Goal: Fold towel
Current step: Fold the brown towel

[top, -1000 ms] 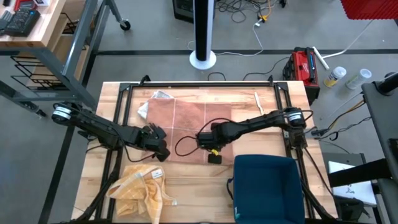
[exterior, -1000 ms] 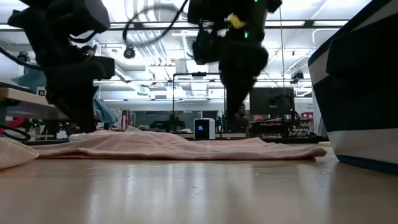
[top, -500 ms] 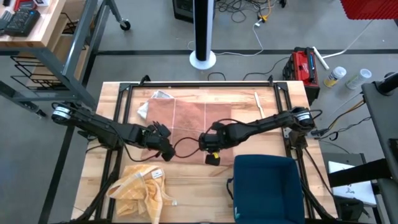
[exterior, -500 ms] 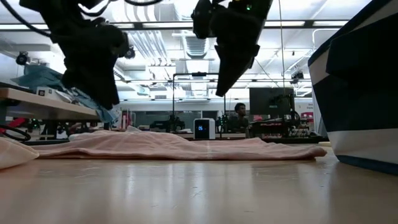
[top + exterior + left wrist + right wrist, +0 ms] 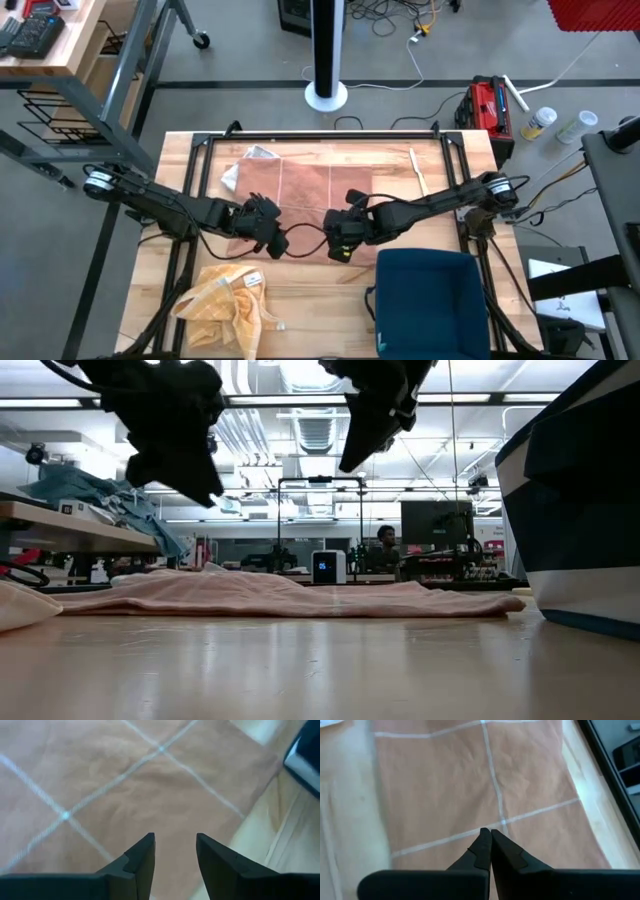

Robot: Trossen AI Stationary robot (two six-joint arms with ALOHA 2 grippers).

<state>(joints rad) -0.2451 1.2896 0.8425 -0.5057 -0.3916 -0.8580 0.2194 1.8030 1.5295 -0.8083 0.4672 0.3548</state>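
High view: both claws hang over the near half of the pink towel [image 5: 300, 190], which lies flat mid-worktop [image 5: 470, 150], unfolded. Left claw [image 5: 268, 228] is part open and empty; right claw [image 5: 338, 240] is pinched shut on nothing. Versus a second ago both sit higher and nearer each other, likely lining up for an edge grab.

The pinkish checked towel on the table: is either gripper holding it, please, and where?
Neither. The left gripper hangs open above the pinkish checked towel; the right gripper is shut, empty.
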